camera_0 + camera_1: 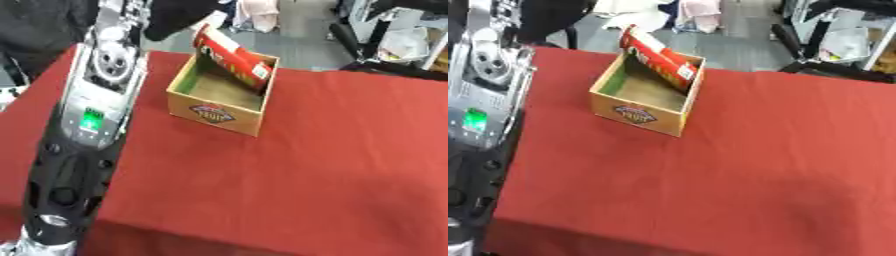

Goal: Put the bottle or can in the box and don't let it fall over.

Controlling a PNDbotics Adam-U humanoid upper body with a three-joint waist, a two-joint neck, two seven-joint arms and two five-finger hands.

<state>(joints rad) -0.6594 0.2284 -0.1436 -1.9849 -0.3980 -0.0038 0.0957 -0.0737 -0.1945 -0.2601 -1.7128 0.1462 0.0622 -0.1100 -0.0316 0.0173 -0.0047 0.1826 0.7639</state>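
Clearly the left hand [179,17], fingers unreadable, should right the tilted can [233,59] at the box's [216,114] 1 o'clock corner.

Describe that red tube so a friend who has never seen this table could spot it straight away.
Look at the table with the red cloth. Toward its far left side stands a small open cardboard box with a badge printed on its front. The red can leans tilted inside it, its top poking out past the box's far rim: it is the only cylinder there.
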